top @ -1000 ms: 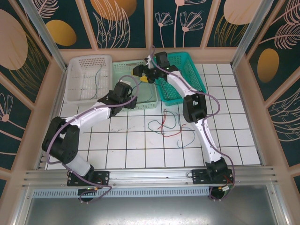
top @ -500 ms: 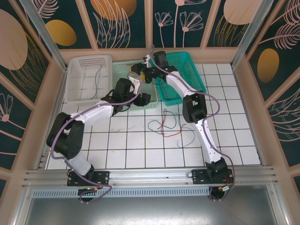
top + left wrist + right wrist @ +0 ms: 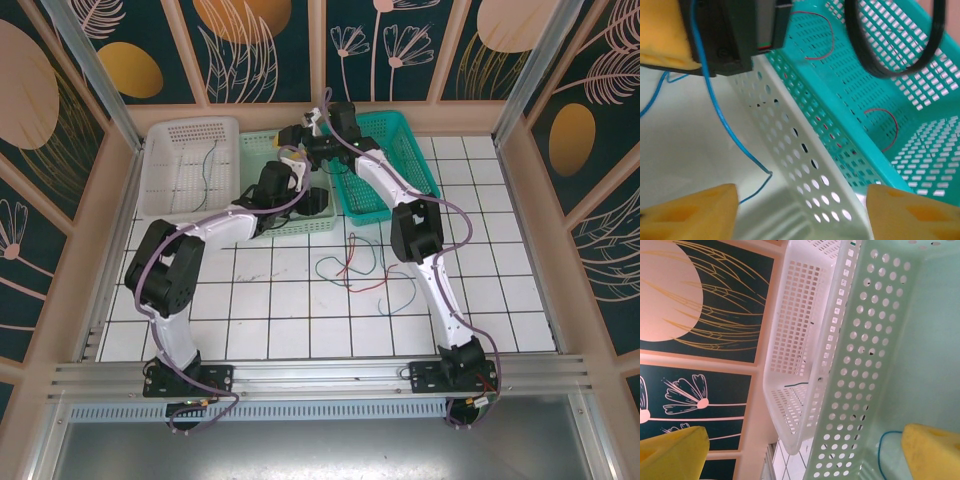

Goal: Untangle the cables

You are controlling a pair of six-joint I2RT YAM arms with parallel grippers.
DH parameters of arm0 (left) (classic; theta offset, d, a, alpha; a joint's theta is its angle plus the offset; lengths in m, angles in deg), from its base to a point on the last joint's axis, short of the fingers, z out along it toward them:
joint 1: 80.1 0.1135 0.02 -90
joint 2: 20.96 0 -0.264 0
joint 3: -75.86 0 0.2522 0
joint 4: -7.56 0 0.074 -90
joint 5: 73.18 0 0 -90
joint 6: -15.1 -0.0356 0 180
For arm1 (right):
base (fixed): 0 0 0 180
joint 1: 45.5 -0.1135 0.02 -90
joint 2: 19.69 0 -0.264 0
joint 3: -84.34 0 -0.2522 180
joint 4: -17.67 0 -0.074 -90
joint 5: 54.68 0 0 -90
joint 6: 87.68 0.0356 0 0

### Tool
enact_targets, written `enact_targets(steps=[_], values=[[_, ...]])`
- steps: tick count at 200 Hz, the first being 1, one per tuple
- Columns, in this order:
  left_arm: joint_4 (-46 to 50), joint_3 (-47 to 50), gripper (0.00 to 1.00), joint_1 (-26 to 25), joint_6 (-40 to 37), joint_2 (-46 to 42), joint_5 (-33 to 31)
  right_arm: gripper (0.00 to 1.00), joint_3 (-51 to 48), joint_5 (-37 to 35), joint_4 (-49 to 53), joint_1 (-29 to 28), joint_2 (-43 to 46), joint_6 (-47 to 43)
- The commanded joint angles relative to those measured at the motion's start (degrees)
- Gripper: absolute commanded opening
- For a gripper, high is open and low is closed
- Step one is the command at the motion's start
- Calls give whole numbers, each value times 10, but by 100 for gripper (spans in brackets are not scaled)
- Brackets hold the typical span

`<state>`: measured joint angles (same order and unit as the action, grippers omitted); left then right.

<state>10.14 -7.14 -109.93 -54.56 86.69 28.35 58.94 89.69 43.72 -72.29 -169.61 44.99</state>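
A loose tangle of red, green and blue cables [image 3: 355, 265] lies on the tiled table. One blue cable [image 3: 715, 100] hangs inside the pale green basket [image 3: 262, 150], passing just in front of my left gripper [image 3: 800, 215]. That gripper is open, its yellow fingertips [image 3: 687, 212] wide apart with nothing between them; the blue cable's lower end runs beside the left one. My right gripper [image 3: 802, 455] hovers open over the same basket, above the blue cable [image 3: 880, 450]. In the top view the left gripper [image 3: 305, 200] and right gripper [image 3: 298, 152] are close together.
The white basket [image 3: 175, 190] at the left holds a dark green cable [image 3: 797, 385]. The teal basket [image 3: 425, 185] at the right holds red cables [image 3: 815, 35]. A dark loop [image 3: 890, 50] hangs over it. Basket walls stand close around both grippers.
My left arm has swung right and forward, deeper into the pale green basket, and its jaws have narrowed. The right gripper has drifted slightly towards the back.
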Motion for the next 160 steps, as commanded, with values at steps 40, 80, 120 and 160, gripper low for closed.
enact_targets(steps=[40,80,120,160], values=[[-14,-32,16,4,-11,36,-78,99,-7,30,-35,-5,48,32],[-26,-24,0,11,-18,22,-100,99,-20,35,-28,-6,58,27],[-22,0,0,25,-22,-18,-142,99,-32,31,9,-1,74,2],[-45,55,0,73,6,-91,-148,99,-95,21,83,17,106,-61]])
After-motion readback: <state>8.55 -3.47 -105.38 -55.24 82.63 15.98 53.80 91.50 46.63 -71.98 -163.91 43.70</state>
